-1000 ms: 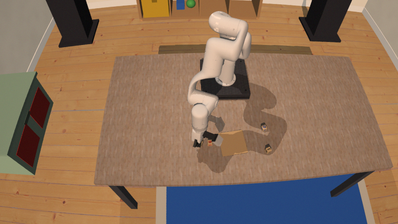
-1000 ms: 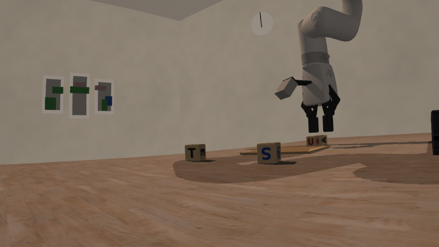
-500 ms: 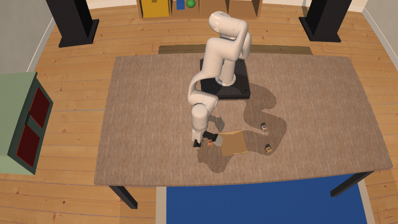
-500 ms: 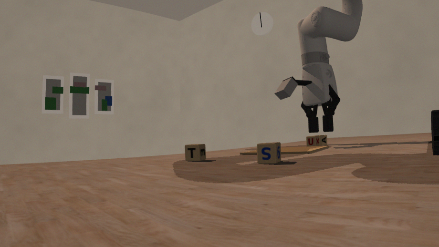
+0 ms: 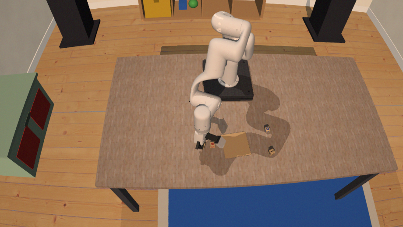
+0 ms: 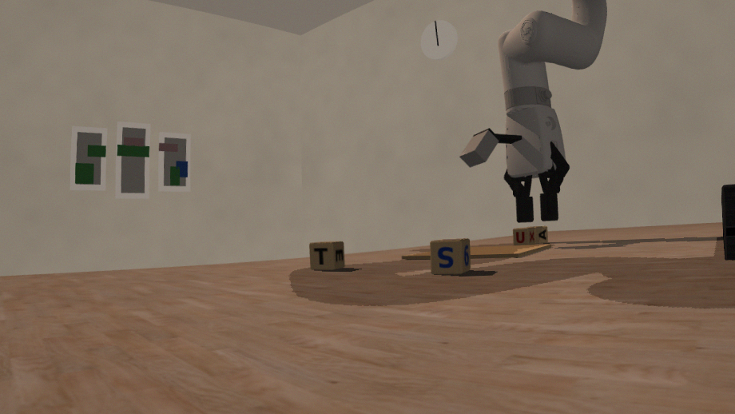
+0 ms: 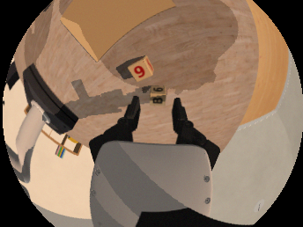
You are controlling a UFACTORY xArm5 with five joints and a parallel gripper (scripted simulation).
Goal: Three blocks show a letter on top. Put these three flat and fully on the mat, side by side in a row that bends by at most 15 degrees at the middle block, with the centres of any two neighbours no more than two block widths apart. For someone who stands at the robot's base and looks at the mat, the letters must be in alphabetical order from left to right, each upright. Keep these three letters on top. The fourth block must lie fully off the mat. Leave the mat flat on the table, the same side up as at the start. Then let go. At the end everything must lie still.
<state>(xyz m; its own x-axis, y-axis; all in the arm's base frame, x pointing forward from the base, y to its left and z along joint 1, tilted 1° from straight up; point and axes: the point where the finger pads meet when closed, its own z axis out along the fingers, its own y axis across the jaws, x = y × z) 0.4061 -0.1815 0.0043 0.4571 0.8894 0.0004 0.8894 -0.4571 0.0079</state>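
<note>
My gripper (image 5: pixel 200 146) (image 6: pixel 537 217) (image 7: pixel 156 103) is open and empty, pointing down above the black-marked block (image 7: pixel 158 95) left of the mat; in the wrist view this block shows between and just beyond the fingertips, with a B and a 6 or 9. The red-marked block (image 5: pixel 212 144) (image 6: pixel 523 236) (image 7: pixel 140 69) stands between it and the tan mat (image 5: pixel 236 146) (image 6: pixel 488 251) (image 7: pixel 119 22). The blue-marked block (image 5: pixel 267 129) (image 6: pixel 449 256) and another black-marked block (image 5: pixel 271 151) (image 6: pixel 326 256) lie right of the mat. All four are off the mat. Some top marks are too small to read.
The table (image 5: pixel 146 126) carries the robot's black base plate (image 5: pixel 208 94) behind the mat. A grey box-shaped part on a black bracket (image 5: pixel 212 137) sticks out from the wrist towards the mat. The arm's shadow falls across the mat and the right-hand blocks.
</note>
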